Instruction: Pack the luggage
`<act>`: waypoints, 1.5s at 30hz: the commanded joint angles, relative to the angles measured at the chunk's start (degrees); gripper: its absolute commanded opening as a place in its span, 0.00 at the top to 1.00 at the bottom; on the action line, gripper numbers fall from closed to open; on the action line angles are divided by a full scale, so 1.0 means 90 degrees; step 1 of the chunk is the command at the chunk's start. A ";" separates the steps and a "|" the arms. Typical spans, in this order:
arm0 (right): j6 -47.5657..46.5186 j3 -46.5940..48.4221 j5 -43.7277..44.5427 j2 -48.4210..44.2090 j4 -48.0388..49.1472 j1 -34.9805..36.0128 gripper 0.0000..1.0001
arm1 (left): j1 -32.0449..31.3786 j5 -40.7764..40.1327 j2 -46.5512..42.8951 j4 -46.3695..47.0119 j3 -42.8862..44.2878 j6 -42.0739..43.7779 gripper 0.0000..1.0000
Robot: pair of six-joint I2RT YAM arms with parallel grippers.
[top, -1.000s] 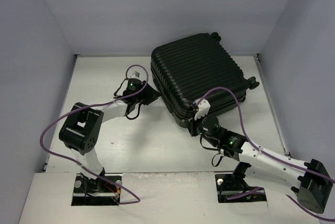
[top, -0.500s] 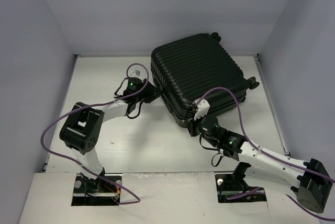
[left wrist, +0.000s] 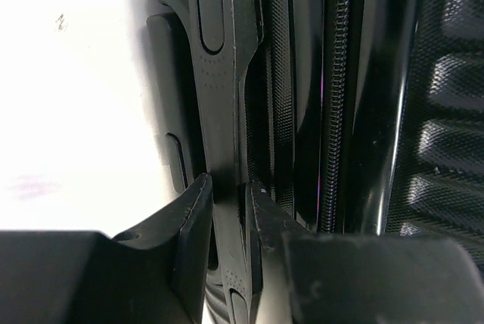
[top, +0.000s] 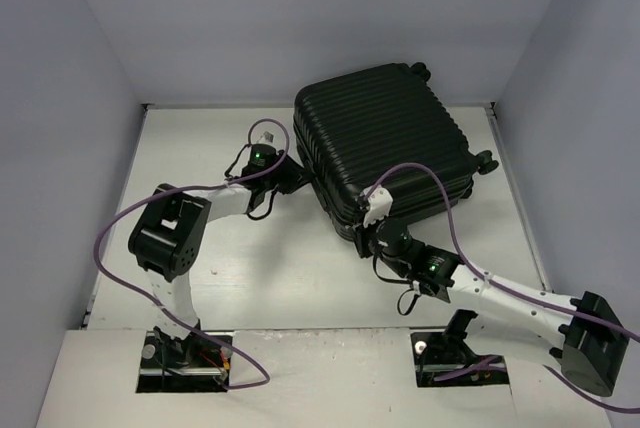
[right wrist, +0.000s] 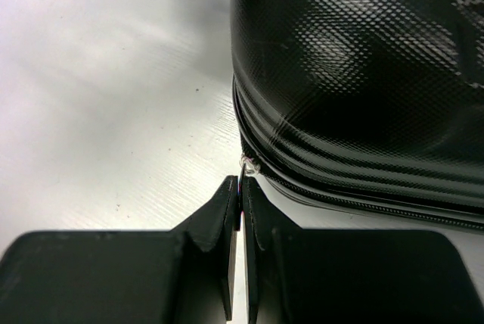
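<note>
**Operator:** State the current configuration.

**Technician:** The luggage (top: 385, 143) lies flat on the far right part of the surface (top: 250, 268). Its shells are together and its wheels (top: 484, 160) face right. The left pincer (left wrist: 225, 194) is clenched around the side handle (left wrist: 223, 89). The right pincer (right wrist: 240, 188) is clenched on the zipper pull (right wrist: 246, 163) at the near corner of the case, with only the thin tab between its fingertips.

**Operator:** Primary failure risk?

**Technician:** Loss of the pull. The tab is small and is held at the very tips. A tug angled away from the zipper track (right wrist: 340, 188) would probably strip it from the grip. The likely cause is a pull direction that is not aligned with the track, especially around the curved corner.

**Operator:** Secondary risks?

**Technician:** Case displacement. If the slider binds, the pulling force passes to the whole shell, which may slide or pivot on the smooth surface. The left grasp on the handle is the only restraint. A carry handle can give a little, so treat that restraint as partial.

**Operator:** Anything undetermined?

**Technician:** How far the zipper has run cannot be told from these views. Overdriving it against an end stop could jam the slider or bend the tab.
</note>
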 commanded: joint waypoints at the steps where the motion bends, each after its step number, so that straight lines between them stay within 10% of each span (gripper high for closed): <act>1: -0.0056 0.0528 -0.0278 0.0227 0.0855 0.0361 1.00 | -0.0269 -0.0083 0.0186 0.0275 0.0398 0.0111 0.98; 40: -0.1004 0.3038 0.1070 0.3851 0.2887 0.0762 1.00 | -0.1666 -0.0434 -0.2381 0.1331 -0.2727 0.0003 1.00; 45: -0.0545 0.2999 0.0719 0.3062 0.2080 0.0762 0.55 | -0.1530 -0.0804 -0.3406 -0.0238 -0.2621 0.0354 1.00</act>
